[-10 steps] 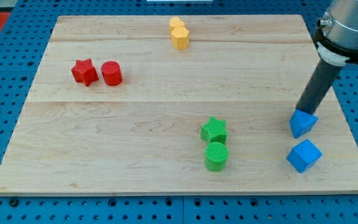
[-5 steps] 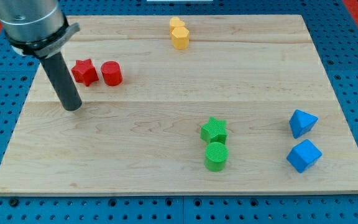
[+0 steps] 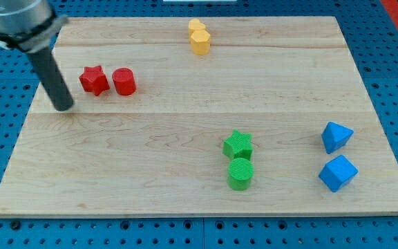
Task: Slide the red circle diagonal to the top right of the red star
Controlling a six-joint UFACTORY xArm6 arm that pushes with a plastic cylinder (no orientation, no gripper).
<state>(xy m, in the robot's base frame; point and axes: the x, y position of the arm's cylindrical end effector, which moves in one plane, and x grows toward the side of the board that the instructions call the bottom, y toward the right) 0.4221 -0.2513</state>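
Observation:
The red circle (image 3: 124, 81) sits right beside the red star (image 3: 94, 80), on the star's right, in the upper left of the wooden board (image 3: 199, 194). My tip (image 3: 63, 107) rests on the board below and to the left of the red star, a short gap away, touching no block.
Two yellow blocks (image 3: 199, 37) stand together at the view's top centre. A green star (image 3: 238, 144) sits just above a green circle (image 3: 240, 173) at lower centre. Two blue blocks (image 3: 337, 136) (image 3: 338, 172) lie at the lower right. The board's left edge is close to my tip.
My tip swept from beside the upper blue block at the right across to the left side, then shifted slightly up and left. No block has moved.

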